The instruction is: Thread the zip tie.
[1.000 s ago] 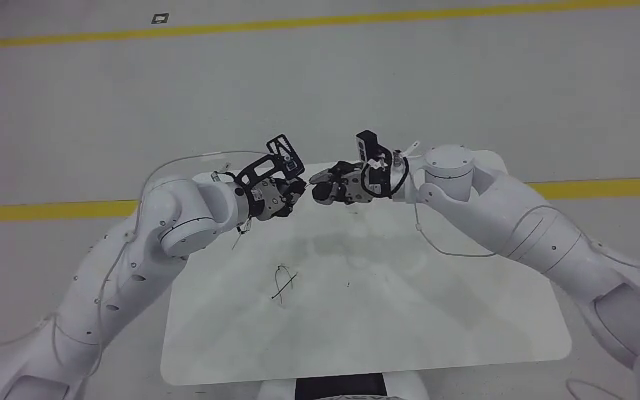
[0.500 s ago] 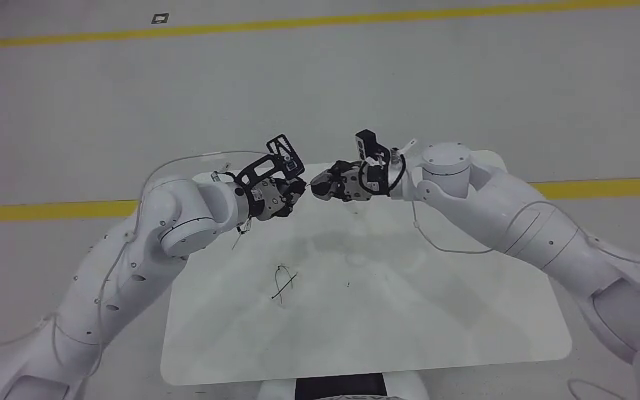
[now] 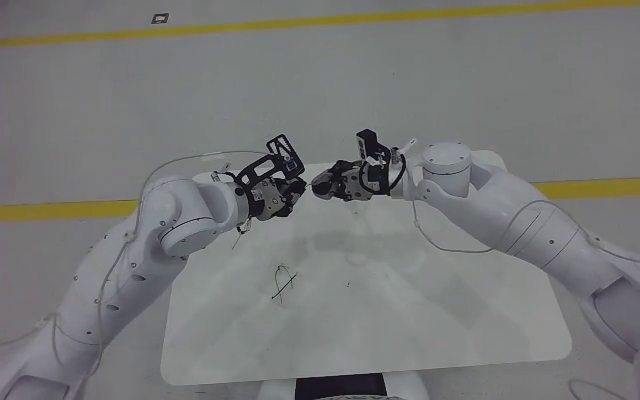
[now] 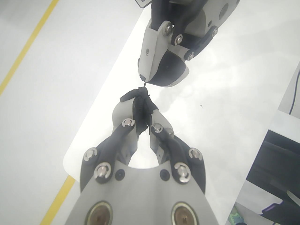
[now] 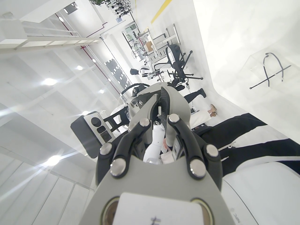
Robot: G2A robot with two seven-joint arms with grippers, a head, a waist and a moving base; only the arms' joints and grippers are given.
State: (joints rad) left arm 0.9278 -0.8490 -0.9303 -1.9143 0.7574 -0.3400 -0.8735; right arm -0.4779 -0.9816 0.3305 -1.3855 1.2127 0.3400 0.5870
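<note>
My two grippers meet tip to tip in the air above the far part of the white table [image 3: 450, 320]. The left gripper [image 3: 297, 190] [image 4: 141, 94] is shut, with black material pinched at its tips. A short thin black piece of the zip tie [image 4: 144, 85] bridges the small gap to the right gripper [image 3: 318, 186] [image 4: 146, 80], which is also shut, the strand coming out of its tip. In the right wrist view the right gripper [image 5: 161, 92] has its fingers pressed together; what they hold is hidden there.
Another black zip tie [image 3: 283, 283] [image 5: 269, 71], bent into a crossed loop, lies on the table below the left arm. A tiny dark speck [image 3: 348, 284] lies near the table's middle. Yellow floor lines run behind the table.
The right gripper has edged slightly toward the left gripper. The left arm has kept still.
</note>
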